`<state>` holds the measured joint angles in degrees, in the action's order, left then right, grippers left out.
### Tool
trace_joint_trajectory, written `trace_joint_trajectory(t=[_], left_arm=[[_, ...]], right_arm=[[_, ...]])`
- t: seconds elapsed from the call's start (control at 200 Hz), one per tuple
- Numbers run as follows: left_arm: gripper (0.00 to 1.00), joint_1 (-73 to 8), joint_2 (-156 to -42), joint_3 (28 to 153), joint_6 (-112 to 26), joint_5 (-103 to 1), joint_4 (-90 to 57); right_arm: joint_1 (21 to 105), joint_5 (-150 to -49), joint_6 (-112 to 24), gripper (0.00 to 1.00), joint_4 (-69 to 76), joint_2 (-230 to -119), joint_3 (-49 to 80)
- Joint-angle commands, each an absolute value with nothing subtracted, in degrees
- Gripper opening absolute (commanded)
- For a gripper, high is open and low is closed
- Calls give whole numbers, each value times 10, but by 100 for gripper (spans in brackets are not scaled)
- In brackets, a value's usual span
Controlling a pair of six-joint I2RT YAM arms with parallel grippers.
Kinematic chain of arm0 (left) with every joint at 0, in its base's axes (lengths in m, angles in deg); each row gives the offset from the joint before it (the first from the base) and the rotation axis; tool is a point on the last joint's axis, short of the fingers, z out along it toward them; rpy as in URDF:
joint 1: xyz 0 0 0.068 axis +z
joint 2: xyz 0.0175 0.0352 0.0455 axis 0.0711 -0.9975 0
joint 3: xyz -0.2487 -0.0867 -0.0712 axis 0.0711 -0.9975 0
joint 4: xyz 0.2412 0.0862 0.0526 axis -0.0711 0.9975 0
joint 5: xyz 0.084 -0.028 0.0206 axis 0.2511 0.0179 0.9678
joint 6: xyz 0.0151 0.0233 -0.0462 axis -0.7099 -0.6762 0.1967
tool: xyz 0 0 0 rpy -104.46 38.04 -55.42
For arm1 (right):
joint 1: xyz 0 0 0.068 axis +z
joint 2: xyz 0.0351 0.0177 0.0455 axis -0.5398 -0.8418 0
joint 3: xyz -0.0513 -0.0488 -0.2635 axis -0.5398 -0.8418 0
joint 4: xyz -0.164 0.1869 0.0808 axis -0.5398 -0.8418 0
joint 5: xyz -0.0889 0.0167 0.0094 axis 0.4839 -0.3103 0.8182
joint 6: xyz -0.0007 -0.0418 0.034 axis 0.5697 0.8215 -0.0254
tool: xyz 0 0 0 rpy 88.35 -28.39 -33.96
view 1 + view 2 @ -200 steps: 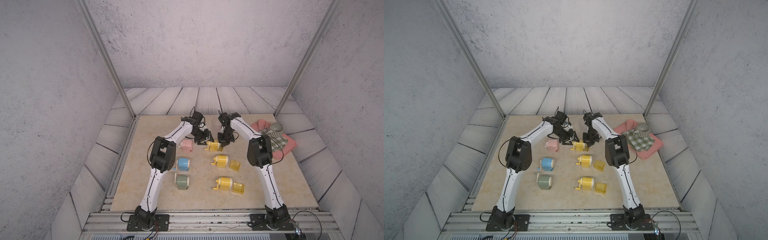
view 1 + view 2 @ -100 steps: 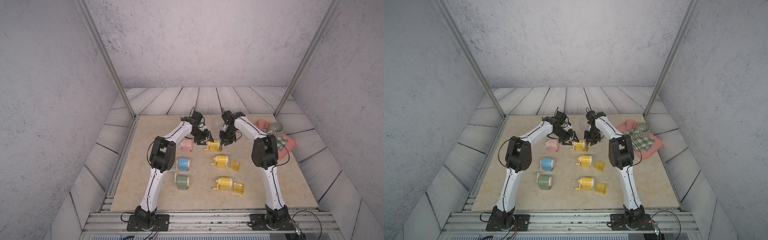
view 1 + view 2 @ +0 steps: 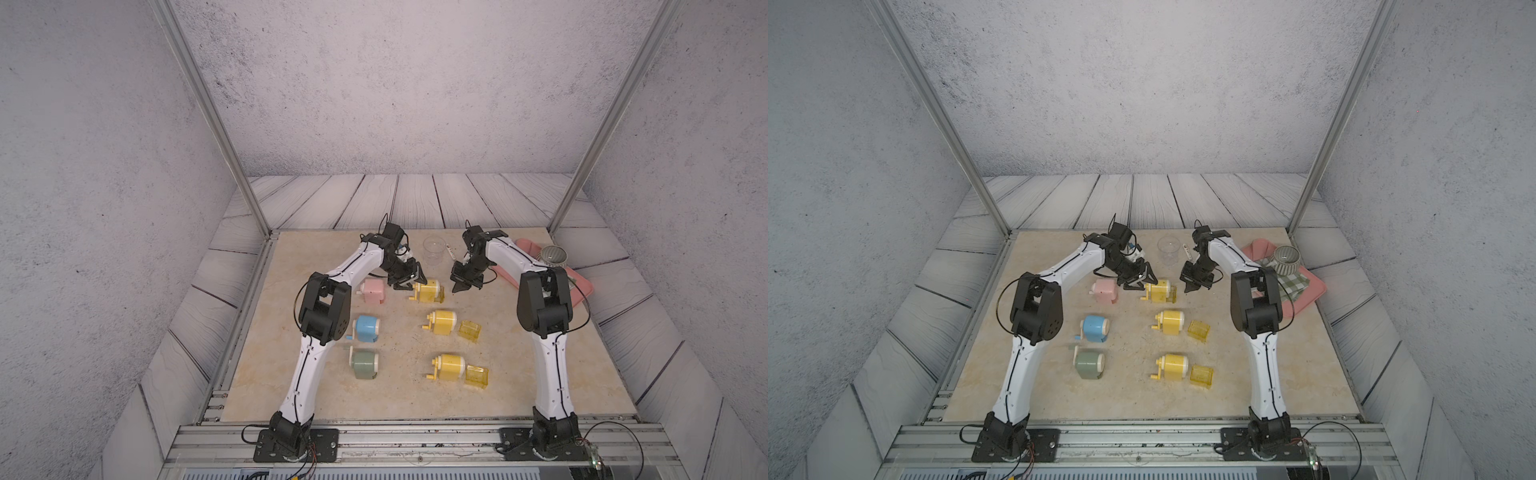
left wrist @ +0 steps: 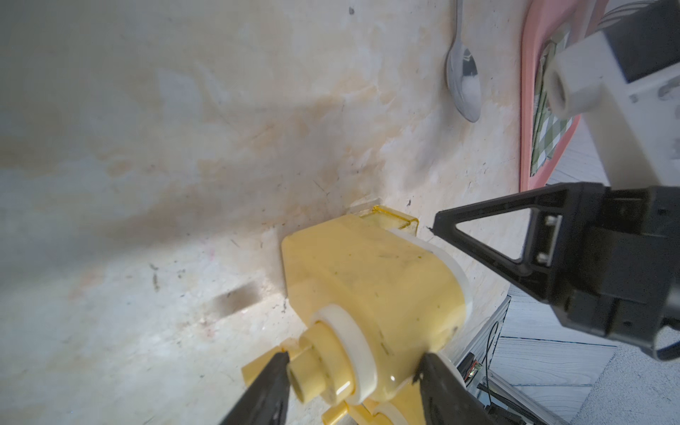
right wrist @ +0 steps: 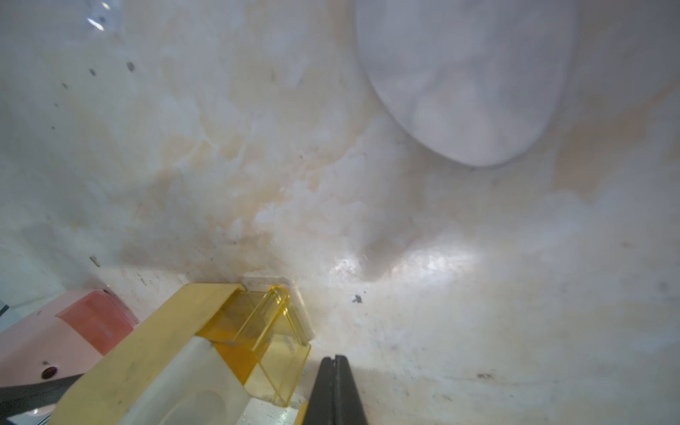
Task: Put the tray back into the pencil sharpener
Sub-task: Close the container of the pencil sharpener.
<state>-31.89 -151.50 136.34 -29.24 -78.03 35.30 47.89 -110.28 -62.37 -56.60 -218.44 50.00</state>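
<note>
- My left gripper (image 3: 412,283) clamps the far yellow sharpener (image 3: 428,291) at its crank end.
- Its tray (image 5: 272,331) sits in the slot at 3 o'clock with one end protruding. I judge it nearly seated.
- My right gripper (image 5: 335,362), pressed together and empty, stands just beside that end.
- Left to do: a final push. The middle tray (image 3: 469,331) and near tray (image 3: 476,375) lie loose just right of their sharpeners.

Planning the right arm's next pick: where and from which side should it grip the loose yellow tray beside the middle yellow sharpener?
Probably from above, jaws across the near and far walls of the loose yellow tray: those look free, while the middle yellow sharpener crowds the wall facing it.
</note>
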Motion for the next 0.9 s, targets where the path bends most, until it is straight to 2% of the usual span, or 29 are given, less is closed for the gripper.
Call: trace_joint_trajectory(t=[0.0, 0.896], left_arm=[[58, -315, -1525, 1348, -300, -770, 370], [58, -313, -1530, 1344, -300, -771, 371]], right_arm=[[483, -1140, -648, 0, -546, -2197, 498], [484, -1239, -669, 0, -439, -2182, 434]])
